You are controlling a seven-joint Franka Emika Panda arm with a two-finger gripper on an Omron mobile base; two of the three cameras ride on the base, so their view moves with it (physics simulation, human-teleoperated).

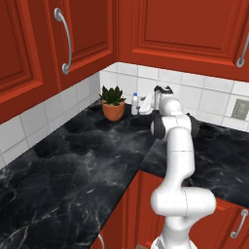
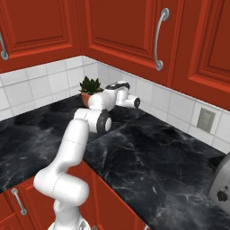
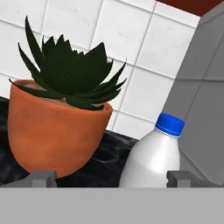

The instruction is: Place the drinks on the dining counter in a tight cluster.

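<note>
A small pale bottle with a blue cap (image 3: 153, 153), one of the drinks, stands on the black worktop in the tiled corner, just right of a potted plant. It shows small in the left base view as the bottle (image 1: 134, 103). My gripper (image 3: 113, 178) is open and level with the bottle's lower body. The bottle sits ahead of the gap between the fingertips, nearer the right one, and nothing is held. From the left base the gripper (image 1: 145, 104) reaches toward the corner, close to the bottle's right. The dining counter is out of view.
A terracotta pot with a spiky green plant (image 3: 57, 131) stands close left of the bottle. A grey flat-sided shape (image 3: 203, 96) rises at its right. The corner worktop (image 1: 73, 160) has white tiles behind and red cupboards (image 1: 160, 24) above. A toaster (image 2: 222, 184) sits far right.
</note>
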